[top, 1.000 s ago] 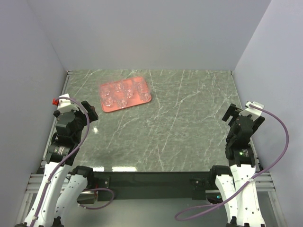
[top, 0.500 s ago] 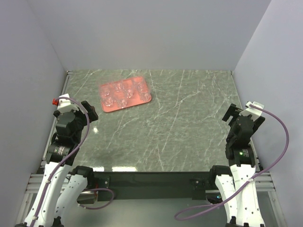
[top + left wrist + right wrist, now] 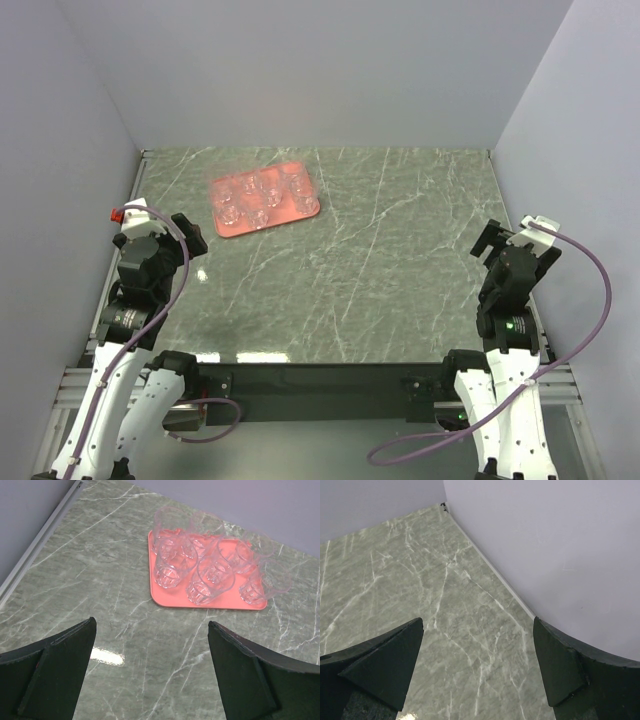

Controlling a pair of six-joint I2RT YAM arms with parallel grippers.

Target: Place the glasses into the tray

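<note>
The salmon-red tray [image 3: 305, 212] lies at the far left of the marble table; it also shows in the left wrist view [image 3: 156, 594]. Several clear glasses [image 3: 258, 197] stand upright inside it, seen closer in the left wrist view [image 3: 210, 575]. My left gripper [image 3: 188, 237] is open and empty, pulled back near the left edge, well short of the tray; its jaws stand wide apart in the left wrist view [image 3: 151, 630]. My right gripper [image 3: 492, 240] is open and empty at the right edge, its jaws wide apart over bare marble [image 3: 477, 625].
Lavender walls enclose the table on the left, far and right sides. A metal rail [image 3: 37, 555] runs along the left edge. The right wall [image 3: 545, 545] stands close beside my right gripper. A light glare spot [image 3: 106, 656] lies on the marble.
</note>
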